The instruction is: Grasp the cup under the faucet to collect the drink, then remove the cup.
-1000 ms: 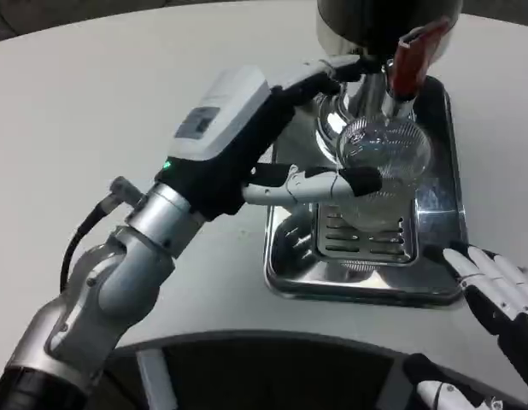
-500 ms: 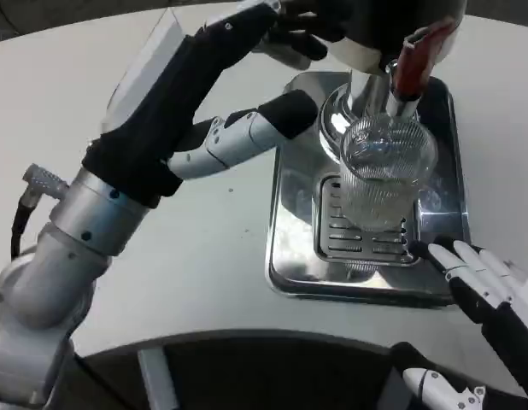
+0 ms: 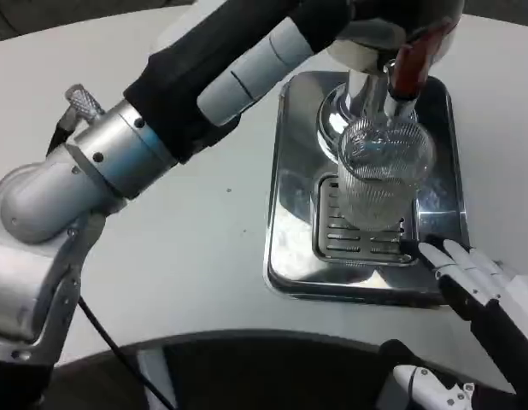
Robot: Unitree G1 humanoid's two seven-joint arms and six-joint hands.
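Observation:
A clear ribbed cup (image 3: pixel 379 179) stands upright on the slotted drip grate (image 3: pixel 362 239), right under the faucet with the red handle (image 3: pixel 409 61). My left hand (image 3: pixel 268 51) is raised high at the upper left of the cup, beside the dispenser's body (image 3: pixel 371 26). Its fingers stretch toward the dispenser and partly run off the top edge; nothing shows in it. Low at the right, my right hand (image 3: pixel 482 290) lies with fingers spread. Its fingertips (image 3: pixel 435 254) are at the tray's front right corner, a short way below the cup and apart from it.
The steel tray (image 3: pixel 290 179) holds the dispenser's base and the grate on the white table (image 3: pixel 187 248). My left forearm (image 3: pixel 102 162) crosses the picture from lower left to the top. The table's near edge curves along the bottom.
My left hand has let go of the cup's side and risen up to the dispenser's body. My right hand has barely moved. The cup has stayed put.

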